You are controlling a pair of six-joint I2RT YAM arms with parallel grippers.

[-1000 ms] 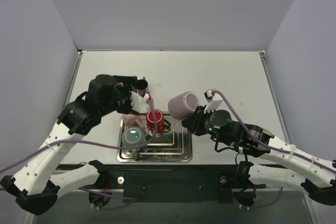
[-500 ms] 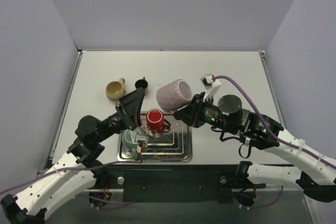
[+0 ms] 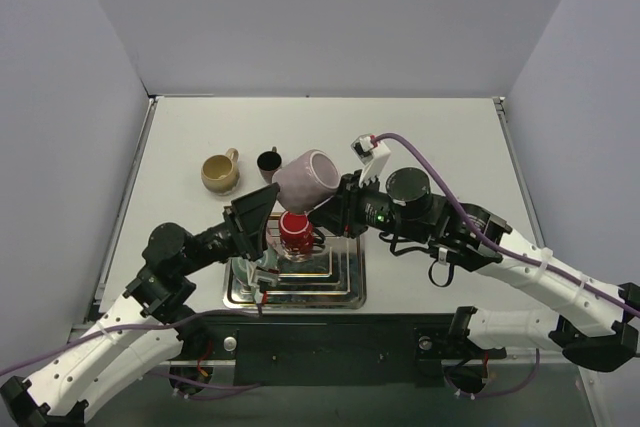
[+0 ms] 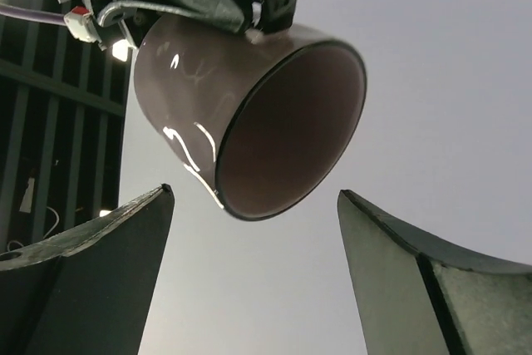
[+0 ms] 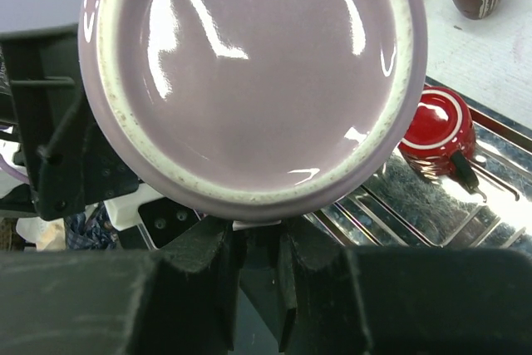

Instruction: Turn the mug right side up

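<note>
The lilac mug [image 3: 308,179] hangs in the air above the metal tray [image 3: 340,282], tilted on its side. My right gripper [image 3: 340,209] is shut on it. In the right wrist view the mug's base [image 5: 249,72] fills the frame, and the right gripper [image 5: 262,247] clamps a part at its lower edge. My left gripper [image 3: 262,242] is open and empty below and to the left of the mug, pointing up at it. In the left wrist view the mug's open mouth [image 4: 291,122] faces down towards the left gripper [image 4: 253,263], clear of both fingers.
A red mug [image 3: 295,227] stands upside down on the tray and also shows in the right wrist view [image 5: 436,126]. A tan mug [image 3: 220,172] and a small dark cup [image 3: 268,160] stand on the table behind the tray.
My right gripper has carried the lilac mug up and to the left, over the tray, tipping it. My left arm has risen a little and turned its open gripper upward under the mug.
</note>
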